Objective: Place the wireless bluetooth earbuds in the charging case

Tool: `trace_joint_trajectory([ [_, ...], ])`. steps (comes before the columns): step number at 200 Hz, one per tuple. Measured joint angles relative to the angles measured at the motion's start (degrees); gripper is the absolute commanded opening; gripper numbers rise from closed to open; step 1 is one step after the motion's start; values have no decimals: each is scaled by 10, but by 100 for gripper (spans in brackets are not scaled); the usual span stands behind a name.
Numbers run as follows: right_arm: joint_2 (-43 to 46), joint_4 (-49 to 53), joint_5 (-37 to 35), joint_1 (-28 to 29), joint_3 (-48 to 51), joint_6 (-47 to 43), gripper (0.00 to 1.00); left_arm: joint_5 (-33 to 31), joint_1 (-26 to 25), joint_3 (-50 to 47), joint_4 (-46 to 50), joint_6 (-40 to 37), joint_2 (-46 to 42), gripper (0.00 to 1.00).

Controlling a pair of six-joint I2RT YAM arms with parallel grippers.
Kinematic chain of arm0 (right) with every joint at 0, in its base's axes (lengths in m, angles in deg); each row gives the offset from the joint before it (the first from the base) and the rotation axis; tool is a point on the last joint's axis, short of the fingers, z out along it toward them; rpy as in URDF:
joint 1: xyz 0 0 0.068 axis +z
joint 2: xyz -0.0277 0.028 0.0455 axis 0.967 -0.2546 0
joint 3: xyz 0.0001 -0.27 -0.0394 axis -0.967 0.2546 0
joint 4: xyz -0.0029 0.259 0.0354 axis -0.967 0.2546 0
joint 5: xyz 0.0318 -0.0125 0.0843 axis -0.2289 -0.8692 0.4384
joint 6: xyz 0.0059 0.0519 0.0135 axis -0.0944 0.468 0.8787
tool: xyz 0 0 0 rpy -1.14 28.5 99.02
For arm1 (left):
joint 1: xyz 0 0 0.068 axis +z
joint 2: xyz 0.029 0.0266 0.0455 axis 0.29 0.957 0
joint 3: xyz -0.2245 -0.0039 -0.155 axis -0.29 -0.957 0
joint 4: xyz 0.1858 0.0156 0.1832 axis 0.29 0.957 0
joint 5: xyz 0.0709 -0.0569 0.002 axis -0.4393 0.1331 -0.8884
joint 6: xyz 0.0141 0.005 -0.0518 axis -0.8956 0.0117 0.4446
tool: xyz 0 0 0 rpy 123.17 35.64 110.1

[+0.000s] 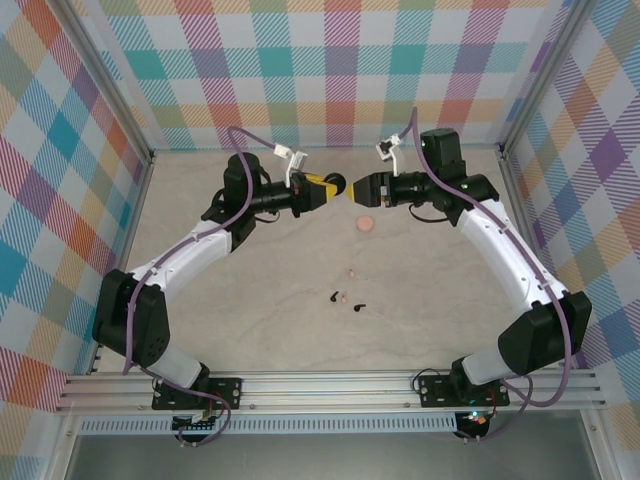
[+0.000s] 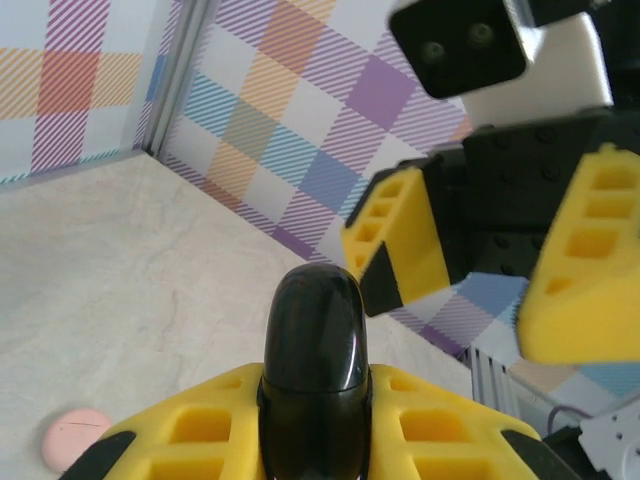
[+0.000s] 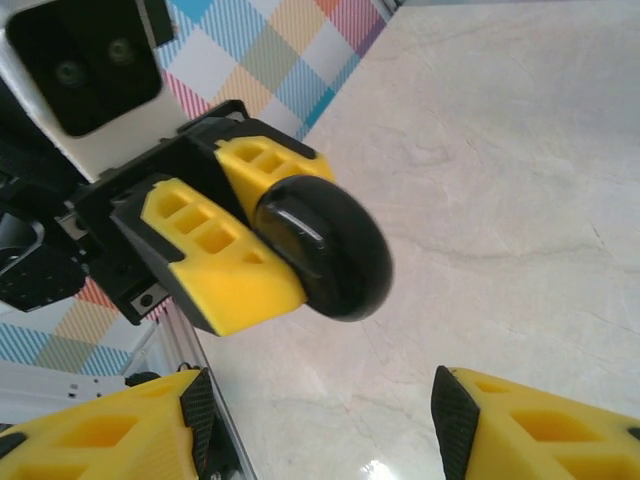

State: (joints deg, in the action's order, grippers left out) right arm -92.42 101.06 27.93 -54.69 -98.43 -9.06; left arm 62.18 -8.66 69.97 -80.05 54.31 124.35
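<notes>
The round black charging case sits clamped between the yellow fingers of the left gripper. Below the case, the right gripper has its fingers spread wide, touching nothing. Behind the case lies the pale marbled table, and up-left of it the plaid wall.

Bright, even light falls from overhead, and the tabletop carries only faint, soft shadows. Between the right jaws a small white glare spot sits on the tabletop. The glossy black charging case clamped in the left jaws shows pale reflected streaks. Both wrist views blur the nearest yellow fingers; the plaid walls look fairly sharp.
</notes>
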Motion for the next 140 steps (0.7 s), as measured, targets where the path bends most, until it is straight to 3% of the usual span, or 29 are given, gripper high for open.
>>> trace_joint_trajectory([
  [57,0,34,-15,13,-10,-25,63,42,-14,-5,-12,-89,-30,19],
  [140,1,63,-25,21,-23,-33,63,47,-25,-5,18,-164,-35,17],
])
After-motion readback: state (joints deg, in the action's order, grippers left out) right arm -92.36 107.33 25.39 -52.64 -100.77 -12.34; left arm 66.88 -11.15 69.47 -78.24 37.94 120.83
